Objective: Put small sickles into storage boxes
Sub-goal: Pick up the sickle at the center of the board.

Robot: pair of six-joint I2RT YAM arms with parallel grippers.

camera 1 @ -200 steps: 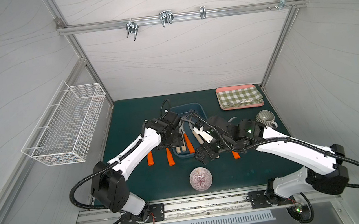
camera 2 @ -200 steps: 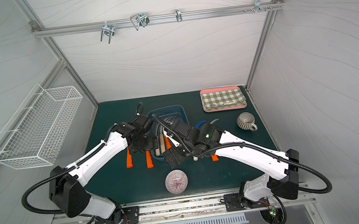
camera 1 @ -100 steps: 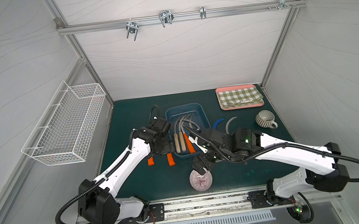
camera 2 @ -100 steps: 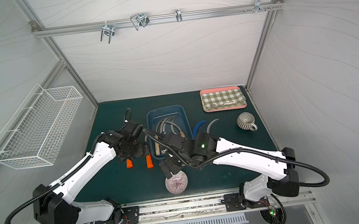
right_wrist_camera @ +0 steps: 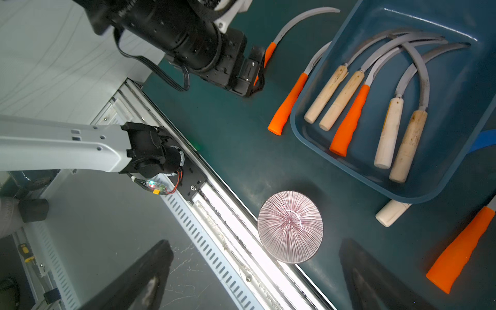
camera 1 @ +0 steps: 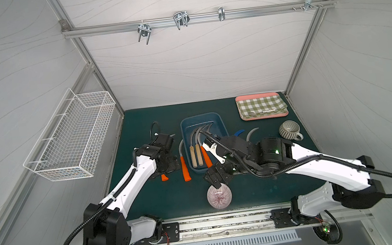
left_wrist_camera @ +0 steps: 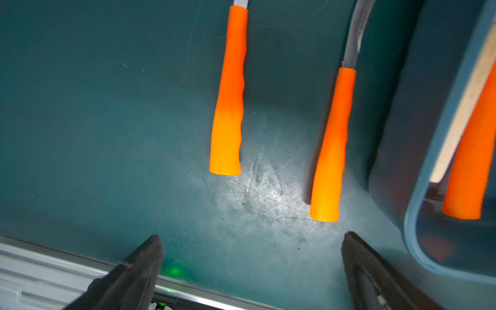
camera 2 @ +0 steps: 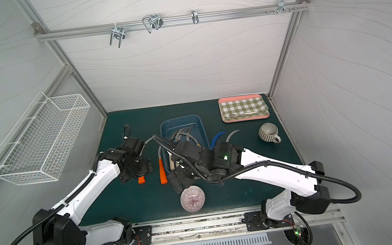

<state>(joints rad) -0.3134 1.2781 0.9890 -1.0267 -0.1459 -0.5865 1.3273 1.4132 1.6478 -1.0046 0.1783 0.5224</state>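
We count five small sickles (right_wrist_camera: 349,120) lying flat in the storage box (right_wrist_camera: 461,88), a shallow dark blue plastic tub with rounded corners that sits mid-table. Four have pale, rough-grained wooden handles and one a smooth bright orange handle. Their thin grey blades curve and cross one another toward the far end of the box. Just left of the box, two more orange-handled sickles (left_wrist_camera: 228,107) lie side by side on the mat (camera 1: 148,199), handles pointing near; the one closer to the box runs just beside its wall. To the right of the box we see a blue blade (camera 1: 239,132) and a grey blade (camera 1: 251,133), their handles hidden under the right arm in both top views. The right wrist view shows a pale handle end (right_wrist_camera: 391,213) just beside the box's near corner and a tapered orange handle (right_wrist_camera: 461,249) near it. The left gripper (left_wrist_camera: 252,236) hangs over the near ends of the two handles on the left, its dark jaws spread wide with nothing between them. The right gripper (right_wrist_camera: 255,241) hangs just above a round bowl (camera 1: 219,197) with fine pink radial stripes, jaws likewise wide apart and empty. The mat is dark green and scuffed pale where the light falls on it. Farther right stands a ribbed grey mug (camera 1: 289,130). A pink tray (camera 1: 259,95) lined with green checked cloth lies at the far right, and a white wire basket (camera 1: 71,142) hangs on the left wall.
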